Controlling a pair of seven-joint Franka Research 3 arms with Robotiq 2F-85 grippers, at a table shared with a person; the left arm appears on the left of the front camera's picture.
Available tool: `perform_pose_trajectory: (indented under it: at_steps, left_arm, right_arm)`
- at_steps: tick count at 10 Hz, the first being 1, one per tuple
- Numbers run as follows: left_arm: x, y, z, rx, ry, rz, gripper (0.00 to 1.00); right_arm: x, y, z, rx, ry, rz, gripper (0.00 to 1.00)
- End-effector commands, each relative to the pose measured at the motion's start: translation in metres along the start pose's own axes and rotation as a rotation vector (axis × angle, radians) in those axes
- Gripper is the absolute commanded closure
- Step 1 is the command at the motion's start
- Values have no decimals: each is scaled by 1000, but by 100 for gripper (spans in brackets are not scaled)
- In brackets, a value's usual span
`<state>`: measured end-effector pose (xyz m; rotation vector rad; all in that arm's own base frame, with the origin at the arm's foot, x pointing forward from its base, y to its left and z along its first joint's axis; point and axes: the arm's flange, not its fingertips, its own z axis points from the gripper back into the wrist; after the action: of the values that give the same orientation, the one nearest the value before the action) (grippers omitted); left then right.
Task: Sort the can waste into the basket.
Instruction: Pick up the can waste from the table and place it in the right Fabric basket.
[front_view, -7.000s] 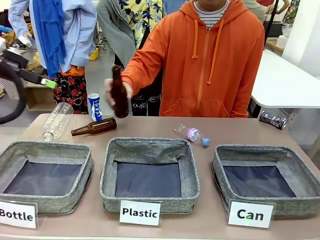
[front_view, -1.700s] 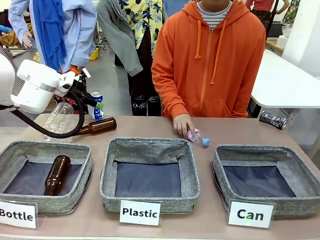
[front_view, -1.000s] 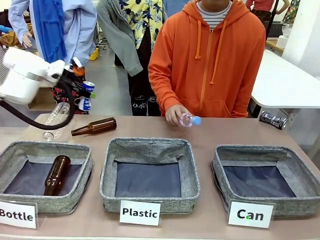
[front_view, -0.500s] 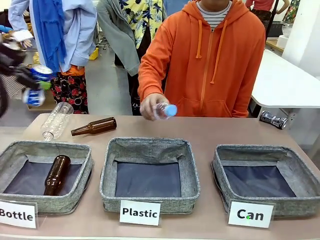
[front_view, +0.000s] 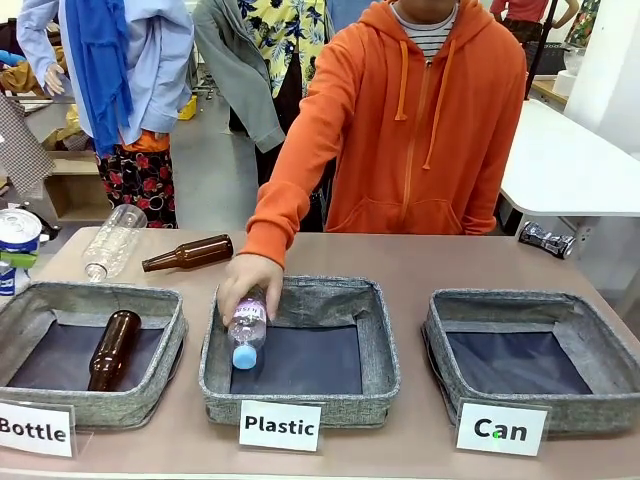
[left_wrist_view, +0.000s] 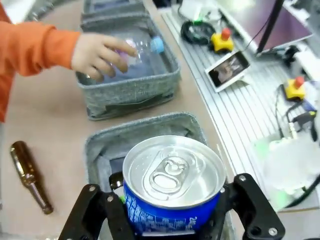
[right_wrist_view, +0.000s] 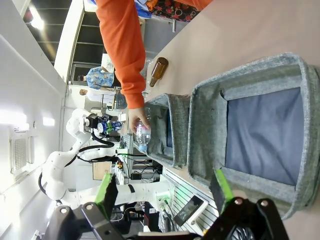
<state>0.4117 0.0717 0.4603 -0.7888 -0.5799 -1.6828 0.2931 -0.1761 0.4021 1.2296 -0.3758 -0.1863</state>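
My left gripper (left_wrist_view: 172, 212) is shut on a blue and white can (left_wrist_view: 170, 182), gripped upright between the black fingers (left_wrist_view: 95, 215), lid towards the camera. In the front view this can (front_view: 18, 232) hangs at the far left edge, above the "Bottle" basket's corner, with the left gripper (front_view: 12, 258) barely in frame. A dark can (front_view: 547, 240) lies at the table's far right. The grey basket signed "Can" (front_view: 440, 340) stands at the front right with nothing in it. My right gripper (right_wrist_view: 162, 190) is open off to the side of that basket (right_wrist_view: 205, 130).
A person's hand (front_view: 245, 285) holds a small clear bottle (front_view: 246, 330) inside the "Plastic" basket (front_view: 385, 360). The "Bottle" basket (front_view: 165, 345) holds a brown bottle (front_view: 110, 348). Another brown bottle (front_view: 190, 253) and a large clear bottle (front_view: 112, 240) lie on the table behind it.
My left gripper closed on the blue and white can, lifted it off the table and swung it left and down. The person carried the small bottle into the "Plastic" basket.
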Motion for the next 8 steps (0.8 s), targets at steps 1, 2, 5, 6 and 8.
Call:
perform_pose_trajectory:
  at_steps: [1,2,5,6,8]
  left_arm:
    - [4,7,18,-17,-18,35,100]
    - [4,7,18,-17,-18,35,100]
    - [53,19,-53,-8,9,19,100]
    - [65,22,-57,38,13,45,100]
    - [60,25,-46,121,-18,116,100]
  right_arm:
    - [3,1,0,21,-11,27,0]
    - [3,1,0,21,-11,27,0]
    - [3,1,0,21,-11,27,0]
    - [3,1,0,21,-11,27,0]
    - [3,1,0,21,-11,27,0]
